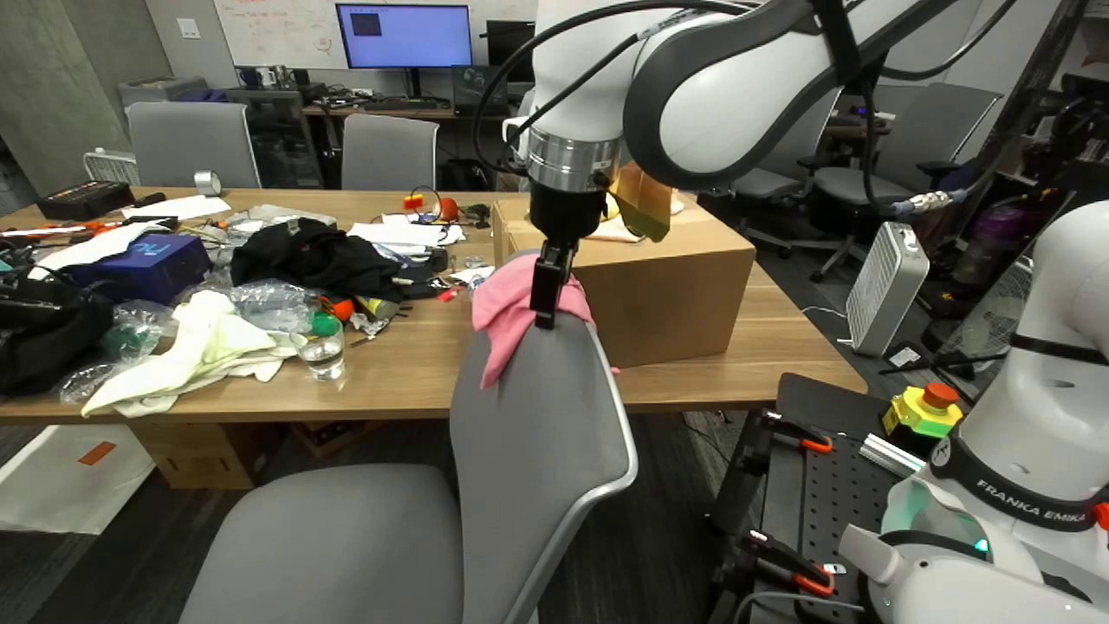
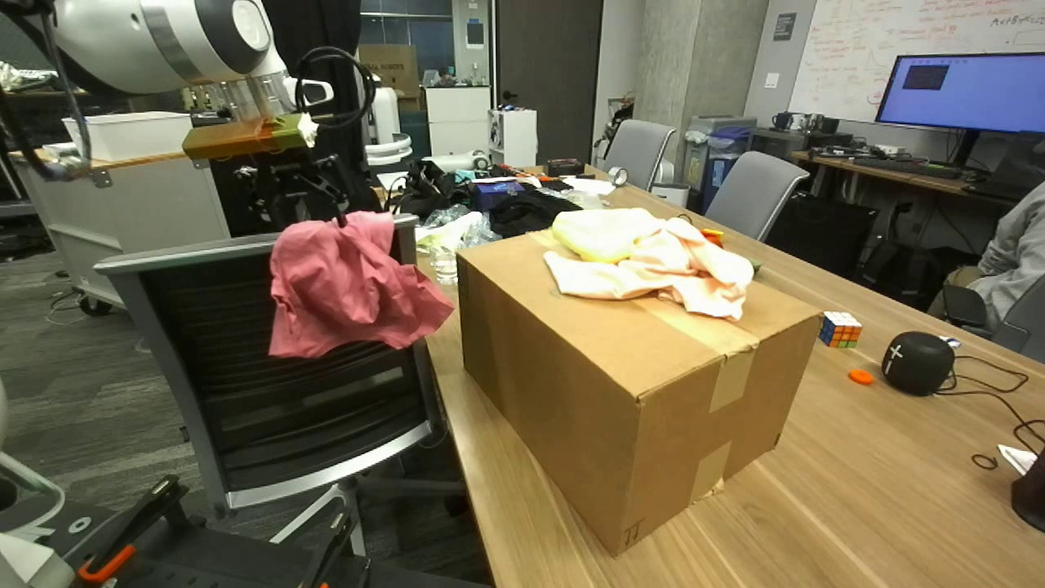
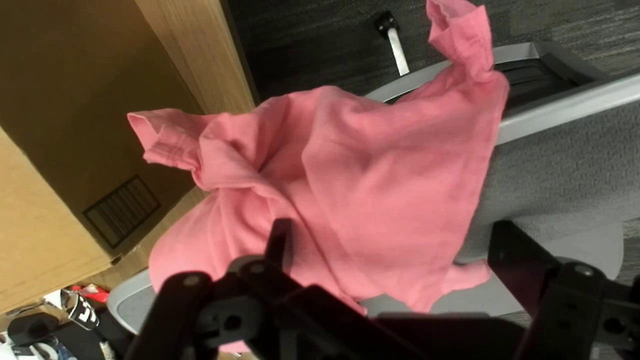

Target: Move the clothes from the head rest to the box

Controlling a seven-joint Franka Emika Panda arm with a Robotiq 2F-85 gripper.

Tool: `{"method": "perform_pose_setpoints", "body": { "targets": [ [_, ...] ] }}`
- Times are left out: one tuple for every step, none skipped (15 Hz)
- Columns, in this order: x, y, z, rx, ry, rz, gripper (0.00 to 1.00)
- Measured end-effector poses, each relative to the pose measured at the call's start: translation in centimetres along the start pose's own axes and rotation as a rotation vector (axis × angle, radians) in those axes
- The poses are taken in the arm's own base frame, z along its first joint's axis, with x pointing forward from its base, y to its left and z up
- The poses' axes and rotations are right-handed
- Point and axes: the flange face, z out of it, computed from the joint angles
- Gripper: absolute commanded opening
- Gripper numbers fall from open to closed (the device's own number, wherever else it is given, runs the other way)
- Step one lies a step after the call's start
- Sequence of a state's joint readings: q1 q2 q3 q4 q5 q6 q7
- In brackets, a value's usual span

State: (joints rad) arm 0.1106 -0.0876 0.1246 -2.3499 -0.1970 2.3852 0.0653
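Observation:
A pink cloth [image 1: 504, 305] lies draped over the top of the grey chair's back [image 1: 546, 416]. It hangs down the mesh side in an exterior view [image 2: 351, 286] and fills the middle of the wrist view [image 3: 390, 165]. My gripper [image 1: 548, 303] points down at the chair top. In the wrist view the gripper [image 3: 393, 227] is open, one finger over the cloth and one beside its edge over the grey chair back. The closed cardboard box [image 2: 555, 384] stands on the table beside the chair. Peach and yellow clothes [image 2: 661, 257] lie on its top.
The wooden table [image 1: 407, 373] holds a black cloth [image 1: 312, 260], a pale yellow cloth [image 1: 204, 347], plastic bags and a glass of water [image 1: 322, 354]. A Rubik's cube [image 2: 841, 329] and black speaker [image 2: 918, 363] stand beyond the box. The robot's stand [image 1: 832, 494] is near the chair.

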Motion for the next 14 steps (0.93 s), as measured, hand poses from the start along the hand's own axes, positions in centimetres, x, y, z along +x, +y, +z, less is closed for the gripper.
{"method": "perform_pose_setpoints", "body": {
  "targets": [
    [0.0, 0.0, 0.0, 0.000, -0.001, 0.002, 1.00],
    [0.0, 0.1, 0.1, 0.000, -0.001, 0.004, 0.79],
    [0.0, 0.1, 0.1, 0.000, -0.001, 0.006, 0.73],
    [0.0, 0.1, 0.1, 0.000, 0.000, 0.008, 0.67],
    [0.1, 0.1, 0.0, 0.000, 0.003, 0.010, 0.58],
    [0.2, 0.2, -0.2, 0.000, 0.007, 0.013, 0.51],
    [0.3, 0.3, -0.2, 0.000, 0.010, 0.016, 0.44],
    [0.3, 0.5, -0.3, -0.001, 0.014, 0.019, 0.36],
    [0.4, 0.6, -0.4, -0.002, 0.018, 0.022, 0.29],
    [0.4, 0.8, -0.4, -0.003, 0.022, 0.024, 0.21],
    [0.5, 0.9, -0.5, -0.005, 0.025, 0.025, 0.14],
    [0.5, 1.1, -0.5, -0.008, 0.029, 0.025, 0.07],
    [0.5, 1.3, -0.5, -0.012, 0.032, 0.024, 0.01],
    [0.6, 1.4, -0.5, -0.016, 0.036, 0.023, 0.00]
  ]
}}
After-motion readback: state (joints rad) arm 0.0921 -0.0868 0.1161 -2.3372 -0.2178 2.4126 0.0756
